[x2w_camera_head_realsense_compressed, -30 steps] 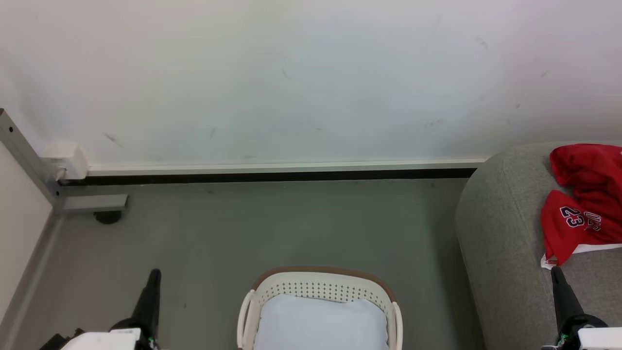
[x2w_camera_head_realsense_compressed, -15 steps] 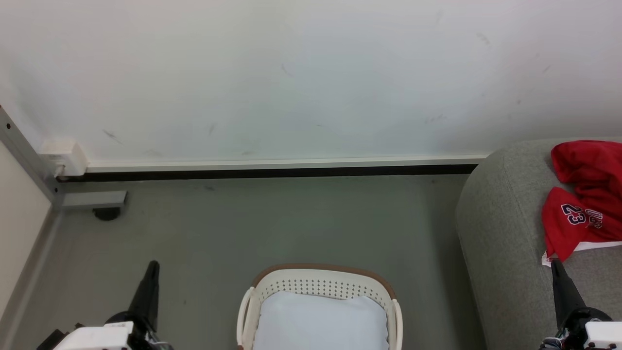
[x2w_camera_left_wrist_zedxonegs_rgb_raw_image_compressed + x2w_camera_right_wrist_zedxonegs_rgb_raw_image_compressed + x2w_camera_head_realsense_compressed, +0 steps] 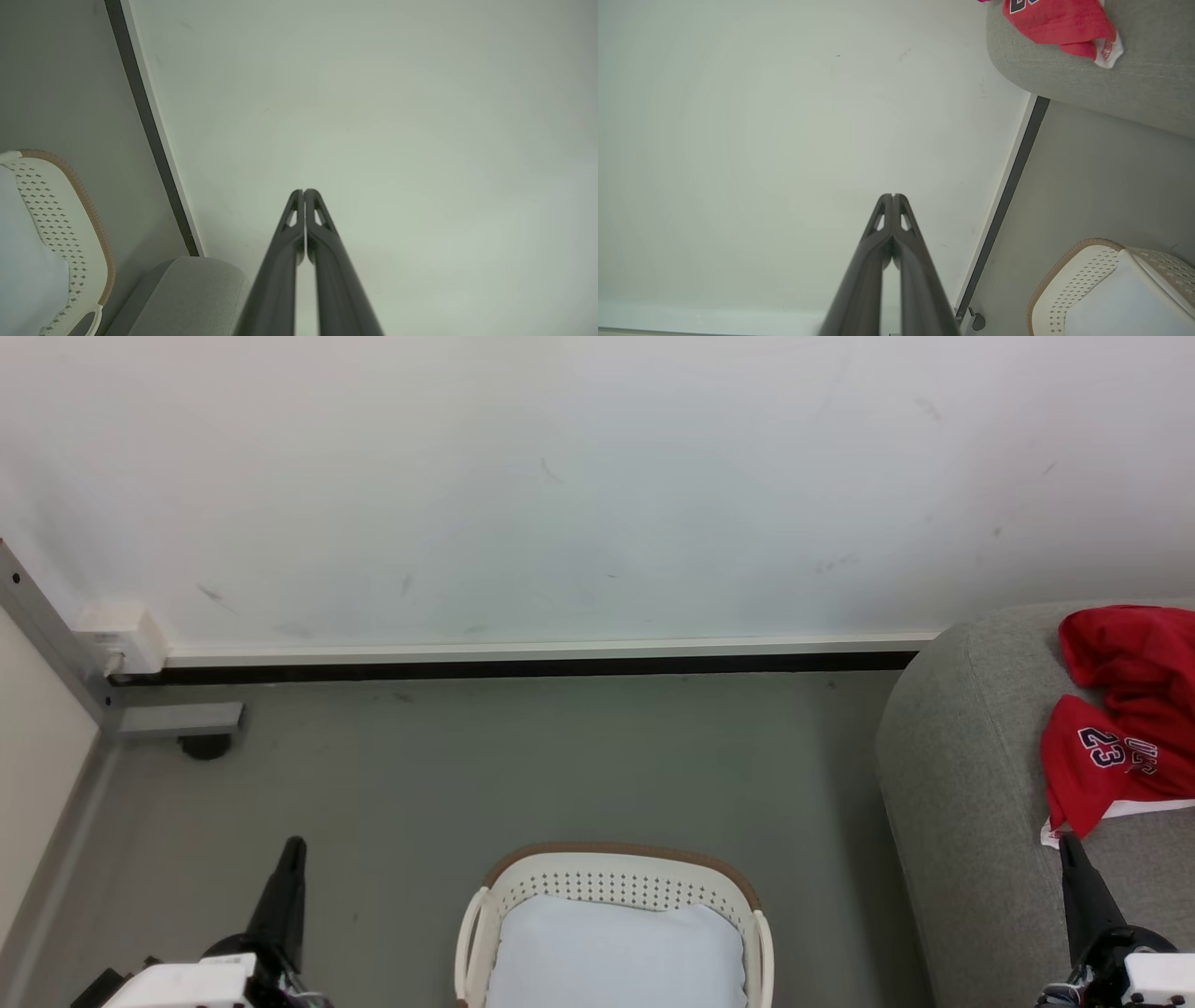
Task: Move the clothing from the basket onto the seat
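Note:
The red clothing [image 3: 1125, 719], with a dark "23" on it, lies bunched on the light grey seat [image 3: 962, 784] at the right edge of the head view. The white basket [image 3: 616, 882] with its brown rim stands on the floor at the bottom centre, holding a pale bluish-white pad [image 3: 616, 957]. My left gripper [image 3: 293, 847] is shut and empty, left of the basket. My right gripper [image 3: 1066, 842] is shut and empty, its tip just below the clothing's white hem. In the right wrist view the clothing [image 3: 1057, 21] rests on the seat [image 3: 1101, 84], with the basket [image 3: 1083, 280] at lower right.
A white wall [image 3: 560, 485] with a dark skirting strip [image 3: 513, 670] runs behind the basket. A grey metal frame with a caster [image 3: 191, 728] stands in the left corner. Bare grey floor [image 3: 560, 765] lies between the basket and the wall.
The whole head picture shifted slightly upward from one second ago, so the camera moved. The clothing, the basket and both shut grippers keep their places.

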You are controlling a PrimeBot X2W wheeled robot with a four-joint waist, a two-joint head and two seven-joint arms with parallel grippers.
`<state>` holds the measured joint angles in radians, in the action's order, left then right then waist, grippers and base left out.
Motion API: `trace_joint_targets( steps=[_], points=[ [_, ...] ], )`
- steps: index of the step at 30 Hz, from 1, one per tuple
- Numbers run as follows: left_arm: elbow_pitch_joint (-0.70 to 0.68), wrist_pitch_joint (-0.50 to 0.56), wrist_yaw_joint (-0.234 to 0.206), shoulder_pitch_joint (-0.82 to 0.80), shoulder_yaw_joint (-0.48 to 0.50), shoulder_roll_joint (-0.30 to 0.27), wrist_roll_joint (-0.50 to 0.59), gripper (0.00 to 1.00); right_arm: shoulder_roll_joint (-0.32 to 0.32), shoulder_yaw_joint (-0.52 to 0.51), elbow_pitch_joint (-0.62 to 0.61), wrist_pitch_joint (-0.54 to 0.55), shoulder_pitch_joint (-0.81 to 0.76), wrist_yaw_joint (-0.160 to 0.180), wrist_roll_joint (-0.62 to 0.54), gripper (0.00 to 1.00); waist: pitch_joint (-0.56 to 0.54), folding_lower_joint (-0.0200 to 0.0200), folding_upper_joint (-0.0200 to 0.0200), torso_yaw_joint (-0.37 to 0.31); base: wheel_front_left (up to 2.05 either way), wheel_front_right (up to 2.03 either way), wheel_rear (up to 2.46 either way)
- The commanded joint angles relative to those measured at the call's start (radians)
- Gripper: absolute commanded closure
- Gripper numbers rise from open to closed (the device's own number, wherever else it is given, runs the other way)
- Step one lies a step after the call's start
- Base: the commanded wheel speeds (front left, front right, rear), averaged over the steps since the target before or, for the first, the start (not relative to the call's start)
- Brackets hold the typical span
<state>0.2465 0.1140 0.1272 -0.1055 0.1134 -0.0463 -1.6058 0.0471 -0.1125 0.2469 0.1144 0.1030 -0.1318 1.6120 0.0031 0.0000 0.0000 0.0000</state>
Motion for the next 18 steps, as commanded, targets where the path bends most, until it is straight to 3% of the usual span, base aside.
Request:
trace_joint_targets(
  steps=[1,18],
  points=[
    [-0.002,0.004,0.007,-0.009,0.003,-0.007,-0.013,1.00,0.006,-0.003,-0.004,0.003,0.013,0.002,0.002,1.00,0.000,0.0000,0.0000,0.000,0.00,0.00,0.00],
    [-0.002,0.004,0.007,-0.009,0.003,-0.007,-0.013,1.00,0.006,-0.003,-0.004,0.003,0.013,0.002,0.002,1.00,0.000,0.0000,0.0000,0.000,0.00,0.00,0.00]
  ],
)
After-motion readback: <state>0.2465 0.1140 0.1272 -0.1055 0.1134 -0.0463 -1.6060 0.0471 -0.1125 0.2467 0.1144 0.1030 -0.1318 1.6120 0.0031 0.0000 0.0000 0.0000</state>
